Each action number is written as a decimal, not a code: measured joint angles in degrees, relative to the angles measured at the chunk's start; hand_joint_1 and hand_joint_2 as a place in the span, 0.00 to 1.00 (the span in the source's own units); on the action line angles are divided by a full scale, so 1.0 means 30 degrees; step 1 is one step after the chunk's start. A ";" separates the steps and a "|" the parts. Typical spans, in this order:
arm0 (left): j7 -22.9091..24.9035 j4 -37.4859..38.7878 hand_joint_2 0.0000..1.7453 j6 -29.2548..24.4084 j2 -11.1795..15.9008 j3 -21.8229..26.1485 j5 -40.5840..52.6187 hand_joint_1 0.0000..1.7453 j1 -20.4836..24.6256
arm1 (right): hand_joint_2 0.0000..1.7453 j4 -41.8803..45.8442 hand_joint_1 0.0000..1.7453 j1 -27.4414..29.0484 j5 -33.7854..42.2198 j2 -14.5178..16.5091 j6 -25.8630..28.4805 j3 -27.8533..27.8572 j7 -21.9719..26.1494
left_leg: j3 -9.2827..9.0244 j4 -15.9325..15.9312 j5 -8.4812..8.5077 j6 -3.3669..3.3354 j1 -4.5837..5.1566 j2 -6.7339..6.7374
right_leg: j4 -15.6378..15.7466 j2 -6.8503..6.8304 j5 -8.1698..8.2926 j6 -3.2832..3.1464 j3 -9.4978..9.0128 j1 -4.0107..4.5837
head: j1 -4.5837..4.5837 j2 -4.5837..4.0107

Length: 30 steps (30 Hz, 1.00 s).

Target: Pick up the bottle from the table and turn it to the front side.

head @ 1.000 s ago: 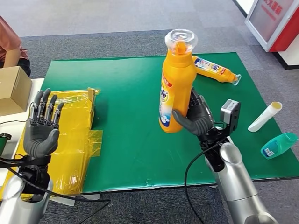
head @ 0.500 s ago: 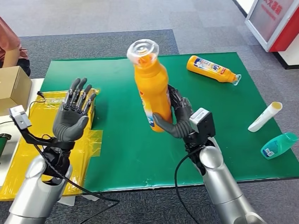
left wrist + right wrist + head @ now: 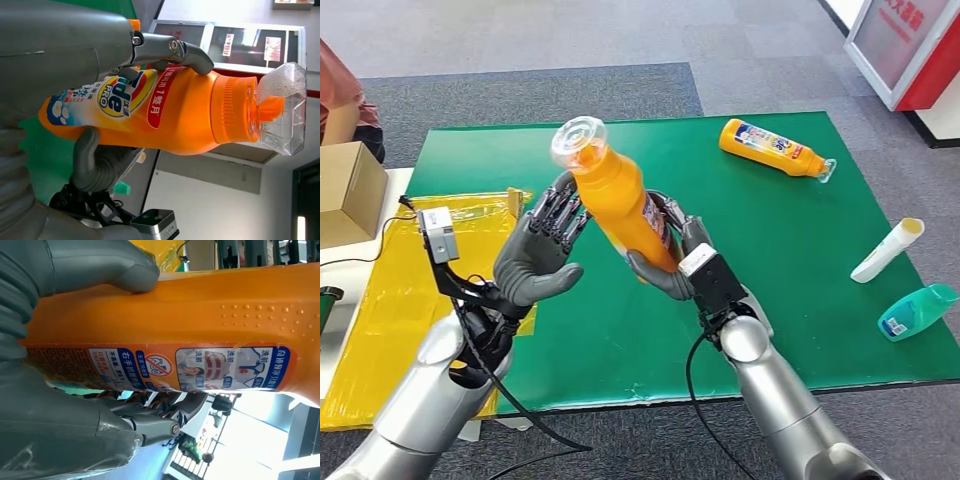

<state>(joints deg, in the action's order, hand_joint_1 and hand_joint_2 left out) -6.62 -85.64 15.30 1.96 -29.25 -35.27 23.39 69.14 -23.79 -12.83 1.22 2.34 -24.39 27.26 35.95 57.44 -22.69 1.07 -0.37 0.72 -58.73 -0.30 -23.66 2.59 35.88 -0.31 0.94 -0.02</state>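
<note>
An orange detergent bottle point(image 3: 622, 200) with a clear cap point(image 3: 579, 140) is held in the air over the green mat point(image 3: 803, 290), tilted with its cap toward my left. My right hand point(image 3: 671, 255) grips its lower body, thumb underneath. My left hand point(image 3: 539, 255) is raised beside the bottle's upper part, fingers spread and their tips against the bottle, thumb apart from it. The left wrist view shows the front label of the bottle point(image 3: 181, 115) with a finger lying along it. The right wrist view shows the back label of the bottle point(image 3: 207, 315) under my thumb point(image 3: 102, 265).
A second orange bottle point(image 3: 776, 147) lies at the mat's back right. A white tube point(image 3: 887, 250) and a teal bottle point(image 3: 916, 310) lie at the right edge. A yellow plastic bag point(image 3: 463, 290) covers the left side, beside a cardboard box point(image 3: 346, 190). A person point(image 3: 339, 85) sits far left.
My right hand has carried the bottle leftward and tipped it from upright to a slant. My left arm has risen and moved right until its fingers reach the bottle.
</note>
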 joint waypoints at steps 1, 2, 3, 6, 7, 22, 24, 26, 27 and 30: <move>0.0000 0.0056 1.00 -0.0029 -0.0013 -0.0091 0.0000 0.00 0.0041 | 1.00 -0.0110 1.00 -0.0027 -0.0135 0.0026 0.0082 -0.0049 0.0058 | 0.0000 0.0000 0.0000 0.0000 0.0000 0.0000 | 0.0000 0.0000 0.0000 0.0000 0.0000 0.0000 | 0.0000 0.0000; 0.0000 0.0115 1.00 -0.0064 -0.0013 -0.0164 -0.0002 0.00 0.0089 | 1.00 -0.0193 1.00 -0.0047 -0.0284 0.0046 0.0162 -0.0111 0.0108 | 0.0000 0.0000 0.0000 0.0001 0.0000 0.0000 | 0.0000 0.0000 0.0000 0.0000 0.0001 0.0000 | 0.0002 0.0000; -0.0002 0.0169 1.00 -0.0100 -0.0013 -0.0209 -0.0005 0.00 0.0133 | 1.00 -0.0255 1.00 -0.0063 -0.0406 0.0060 0.0235 -0.0180 0.0135 | 0.0000 0.0000 0.0001 0.0001 0.0000 0.0000 | 0.0000 0.0000 0.0000 0.0000 0.0001 0.0001 | 0.0000 0.0000; -0.0009 0.0295 1.00 -0.0184 -0.0013 -0.0266 -0.0027 0.00 0.0208 | 1.00 -0.0344 1.00 -0.0088 -0.0624 0.0082 0.0368 -0.0326 0.0157 | -0.0001 0.0000 0.0001 0.0002 -0.0001 0.0000 | -0.0001 0.0001 0.0000 -0.0001 0.0001 0.0002 | 0.0000 0.0000; -0.0016 0.0319 1.00 -0.0206 -0.0013 -0.0269 -0.0036 0.00 0.0212 | 1.00 -0.0351 1.00 -0.0089 -0.0659 0.0086 0.0379 -0.0361 0.0157 | -0.0001 0.0000 0.0001 0.0002 -0.0001 0.0000 | -0.0001 0.0000 0.0000 -0.0001 0.0001 0.0002 | 0.0000 0.0000; -0.0947 0.0350 1.00 -0.1832 -0.0005 -0.0346 0.1546 0.00 0.0133 | 1.00 0.1231 1.00 0.0317 -0.0659 0.0084 0.0068 -0.1448 0.0139 | 0.0001 0.0000 0.0001 0.0001 -0.0001 0.0000 | -0.0001 -0.0001 -0.0001 0.0000 0.0003 0.0002 | -0.0002 0.0000; -0.1056 0.0350 1.00 -0.2260 -0.0007 -0.0372 0.1932 0.00 0.0115 | 1.00 0.1648 1.00 0.0451 -0.0634 0.0082 0.0009 -0.1626 0.0153 | 0.0001 0.0000 0.0001 0.0001 -0.0001 0.0000 | -0.0001 0.0000 -0.0001 0.0000 0.0004 0.0003 | 0.0000 0.0000; -0.1086 0.0351 1.00 -0.2506 -0.0020 -0.0382 0.2073 0.00 0.0108 | 1.00 0.1954 1.00 0.0502 -0.0604 0.0080 -0.0023 -0.1776 0.0153 | 0.0000 0.0000 0.0001 0.0002 -0.0001 0.0001 | -0.0001 0.0001 -0.0001 -0.0001 0.0004 0.0003 | 0.0000 0.0000; -0.1087 0.0353 1.00 -0.2557 -0.0033 -0.0384 0.2091 0.00 0.0106 | 1.00 0.2067 1.00 0.0513 -0.0585 0.0080 -0.0042 -0.1852 0.0151 | 0.0000 0.0000 0.0001 0.0001 -0.0001 0.0001 | -0.0001 0.0001 -0.0001 0.0000 0.0003 0.0003 | 0.0000 0.0000; -0.1098 0.0357 1.00 -0.2583 -0.0085 -0.0392 0.2056 0.00 0.0104 | 1.00 0.2271 1.00 0.0523 -0.0545 0.0080 -0.0087 -0.2042 0.0133 | 0.0000 0.0000 0.0002 0.0001 -0.0001 0.0001 | -0.0001 0.0000 0.0000 0.0000 0.0002 0.0003 | 0.0000 0.0000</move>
<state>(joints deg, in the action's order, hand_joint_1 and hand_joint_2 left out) -9.92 -84.56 7.55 1.71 -30.42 -29.10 23.70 75.95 -22.22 -14.46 1.46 2.08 -30.52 27.65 35.95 57.44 -22.69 1.08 -0.37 0.72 -58.73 -0.30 -23.66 2.59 35.89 -0.30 0.94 -0.02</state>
